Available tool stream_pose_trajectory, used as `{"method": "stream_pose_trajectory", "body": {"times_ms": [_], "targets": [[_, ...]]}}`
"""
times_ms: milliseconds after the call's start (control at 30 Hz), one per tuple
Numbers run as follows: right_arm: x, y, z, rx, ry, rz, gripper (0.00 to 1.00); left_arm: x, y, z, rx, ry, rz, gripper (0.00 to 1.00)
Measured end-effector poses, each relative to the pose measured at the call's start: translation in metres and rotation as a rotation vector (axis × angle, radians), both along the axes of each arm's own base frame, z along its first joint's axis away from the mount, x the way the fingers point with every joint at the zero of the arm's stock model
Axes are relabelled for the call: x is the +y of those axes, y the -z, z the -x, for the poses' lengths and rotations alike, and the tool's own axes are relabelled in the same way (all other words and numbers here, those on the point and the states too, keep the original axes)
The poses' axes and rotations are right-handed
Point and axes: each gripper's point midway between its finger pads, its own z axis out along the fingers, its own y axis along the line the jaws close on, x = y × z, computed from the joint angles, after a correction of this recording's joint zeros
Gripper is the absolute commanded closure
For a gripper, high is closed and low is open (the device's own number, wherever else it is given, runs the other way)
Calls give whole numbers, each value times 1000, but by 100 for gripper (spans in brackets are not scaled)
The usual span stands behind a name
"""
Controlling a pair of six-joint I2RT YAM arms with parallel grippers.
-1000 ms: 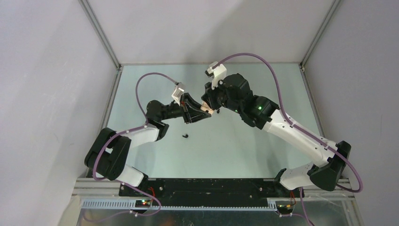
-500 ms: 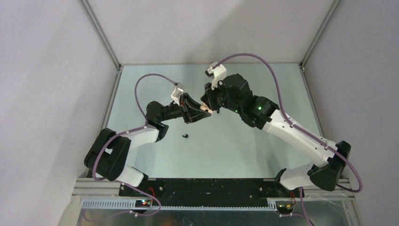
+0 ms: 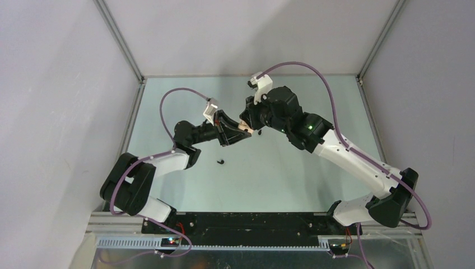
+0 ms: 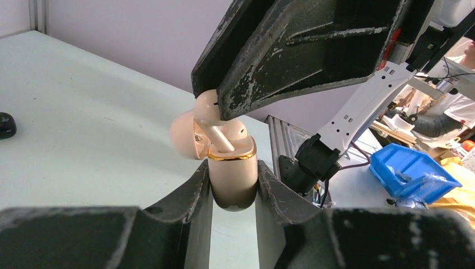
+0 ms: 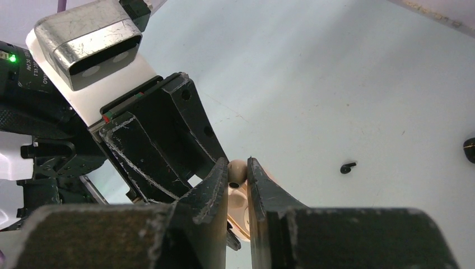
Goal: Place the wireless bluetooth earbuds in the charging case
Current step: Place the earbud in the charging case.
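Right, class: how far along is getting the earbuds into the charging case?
Done: the peach, gold-rimmed charging case is open, clamped in the left jaws. In hand: the right jaws pinch a cream-white stemmed earbud at its opening, not yet seated. Left: a tiny black earbud lies loose on the pale table; whether others are seated is unclear.

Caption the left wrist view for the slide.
Left gripper clamps open charging case; right gripper holds cream earbud at its mouth.

Earbud (image 4: 206, 106) atop case (image 4: 234, 179); another earbud (image 3: 220, 162) on table (image 3: 291, 179).
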Motion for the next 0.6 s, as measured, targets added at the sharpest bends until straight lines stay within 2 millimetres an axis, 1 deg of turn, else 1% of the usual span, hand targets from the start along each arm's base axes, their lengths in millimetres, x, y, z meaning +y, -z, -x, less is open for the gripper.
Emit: {"method": "stream_pose_trajectory", "body": {"times_ms": [200, 400, 600], "targets": [[0, 1, 3, 25, -10, -15, 80, 1, 3, -1, 9, -10, 0, 97], [2, 0, 8, 42, -33, -33, 75, 2, 3, -2, 12, -19, 2, 97], [2, 7, 11, 58, -44, -23, 75, 4, 0, -6, 5, -38, 12, 97]]}}
